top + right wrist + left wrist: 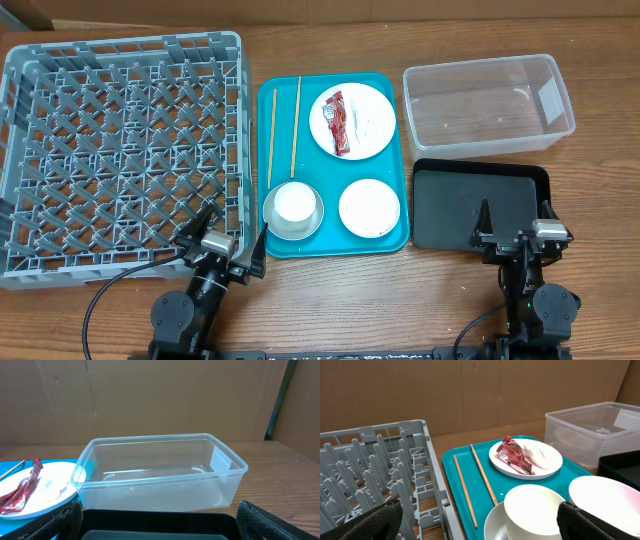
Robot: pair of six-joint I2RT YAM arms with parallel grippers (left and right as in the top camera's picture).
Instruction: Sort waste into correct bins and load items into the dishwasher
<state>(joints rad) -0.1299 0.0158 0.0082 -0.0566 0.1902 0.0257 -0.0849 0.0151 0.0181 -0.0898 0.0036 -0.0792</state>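
So nothing is picked up yet — both arms sit at the near edge of the table. The left gripper [222, 243] has its fingers spread apart and holds nothing; it rests just beside the near right corner of the dish rack [120, 150], and the metal-grey bowl [293, 211] with the small white cup [296, 203] inside it is the closest thing to it, a little to its right on the teal tray [395, 130]. The right gripper [515, 228] is also spread wide and empty, above the black tray [440, 205]. The red-and-white wrapper [337, 123] lies on the large white plate [370, 105] at the far end of the teal tray, its long axis going away from the arms. The two chopsticks [295, 125] also point away, between plate and rack. I would judge the left arm nearer to the bowl, while the wrapper lies between both arms, with the clear tub [488, 105] on the right arm's side.
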